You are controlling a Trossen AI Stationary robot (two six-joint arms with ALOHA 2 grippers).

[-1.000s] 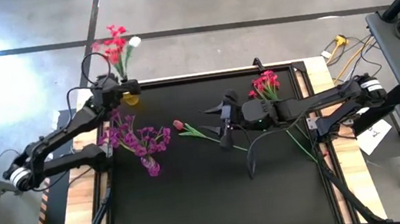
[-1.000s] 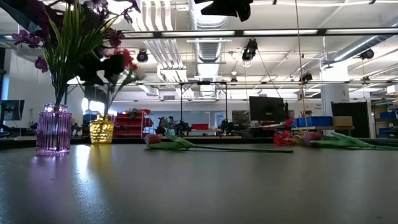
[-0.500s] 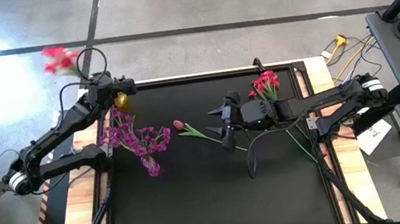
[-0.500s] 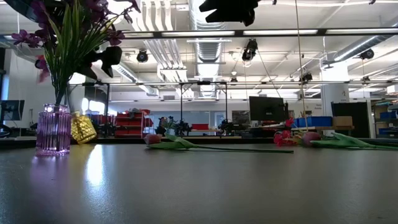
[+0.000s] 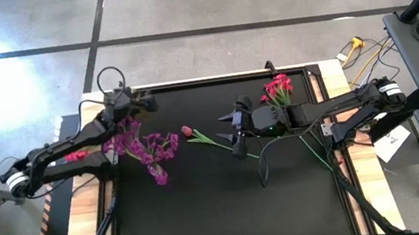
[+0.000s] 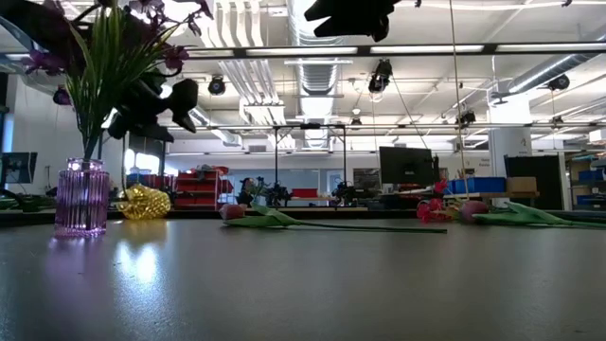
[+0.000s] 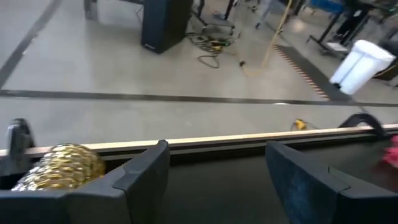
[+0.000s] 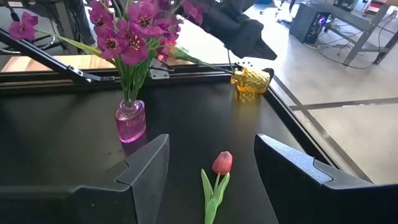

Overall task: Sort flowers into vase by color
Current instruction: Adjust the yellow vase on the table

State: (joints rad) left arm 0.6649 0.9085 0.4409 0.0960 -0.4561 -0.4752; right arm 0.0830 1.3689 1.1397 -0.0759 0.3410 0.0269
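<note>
The yellow vase [image 6: 142, 202] lies on its side near the table's far left corner, also seen in the right wrist view [image 8: 252, 79] and the left wrist view [image 7: 59, 165]. A green stem [image 8: 205, 61] runs from it, and red flowers [image 5: 77, 155] lie at the table's left edge. My left gripper [image 5: 145, 104] hovers open above the vase. Purple flowers stand in the purple vase [image 6: 80, 197]. My right gripper [image 5: 229, 133] hangs open high over the pink bud [image 8: 222, 163], which lies on the mat. A red-pink bunch [image 5: 277, 88] lies farther right.
Loose green stems [image 5: 311, 153] lie on the mat under my right arm. The purple vase [image 5: 158, 173] stands left of centre, with its blooms spreading toward my left arm. The mat's near half [image 5: 230, 212] holds nothing. The raised frame [image 7: 249, 140] runs along the far edge.
The yellow vase, upright with red and white flowers a second ago, tipped toward the table's left and now lies on its side. Its flowers swung left and fell to the left edge. My left gripper moved right and slightly toward the near edge.
</note>
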